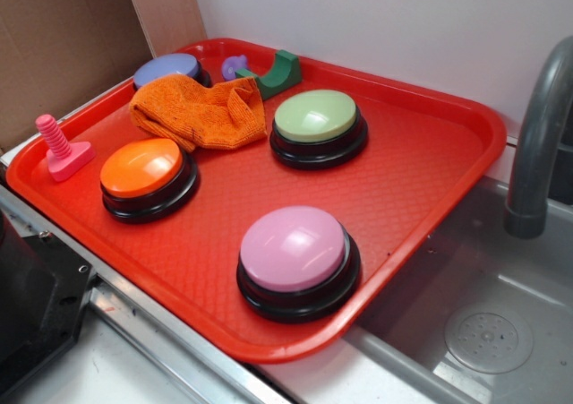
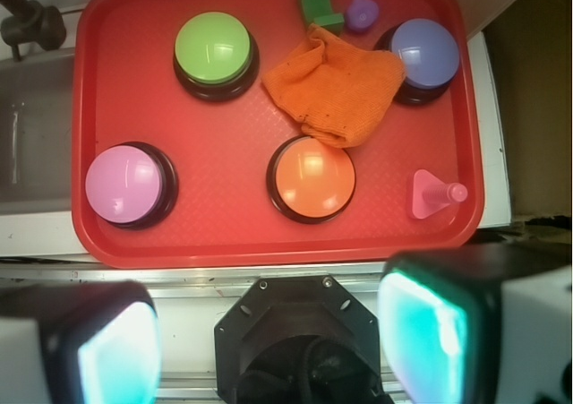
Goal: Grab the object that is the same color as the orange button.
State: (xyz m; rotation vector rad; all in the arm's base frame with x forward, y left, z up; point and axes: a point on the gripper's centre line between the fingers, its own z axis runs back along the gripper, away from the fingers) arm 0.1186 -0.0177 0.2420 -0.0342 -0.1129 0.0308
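An orange knitted cloth (image 1: 201, 111) (image 2: 336, 86) lies crumpled on the red tray (image 1: 421, 144) (image 2: 116, 234), between the green-domed button and the purple-domed button. The orange button (image 1: 146, 176) (image 2: 312, 178) sits just in front of it, touching it. In the wrist view my gripper (image 2: 269, 337) hangs high above the tray's near edge, over the robot base, well short of the cloth. Its two pads (image 2: 421, 328) stand wide apart with nothing between them. The gripper does not show in the exterior view.
On the tray also stand a green-domed button (image 1: 317, 126) (image 2: 214, 53), a pink-domed button (image 1: 296, 259) (image 2: 127, 184), a purple-domed button (image 1: 168, 68) (image 2: 423, 56), a pink screw (image 1: 59, 147) (image 2: 432, 193), a green block (image 1: 273, 74) (image 2: 320, 1) and a small purple piece (image 1: 235, 64) (image 2: 361, 12). A sink with faucet (image 1: 537, 135) lies right.
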